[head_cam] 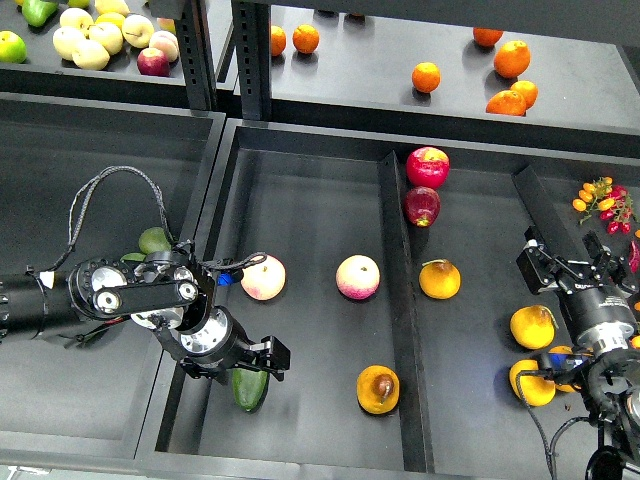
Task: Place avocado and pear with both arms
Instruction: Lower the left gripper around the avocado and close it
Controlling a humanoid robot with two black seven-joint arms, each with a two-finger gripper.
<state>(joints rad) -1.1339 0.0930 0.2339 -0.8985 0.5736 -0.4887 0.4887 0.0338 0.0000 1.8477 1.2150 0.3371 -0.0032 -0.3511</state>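
- Left gripper: at 7 o'clock of the view, over the near-left corner of the middle tray; fingers spread just above the upper end of the avocado.
- Avocado: dark green, elongated, resting near the tray's front-left corner, its lower end showing below the gripper.
- Pear: orange-yellow with a brown blotch, at 3 o'clock of the avocado, near the tray's front and close to the divider wall; untouched.
- Right gripper: at 3 o'clock of the view, over the right tray; fingers dark and seen end-on, so whether apart or together cannot be told; holding nothing visible.
- Two pink-yellow apples: mid-tray, at 12 o'clock of the avocado and pear.
- Two red apples: far end of the right tray, touching the divider.
- Yellow-orange fruits: right tray, two just beside the right arm.
- Oranges: on the rear shelf.
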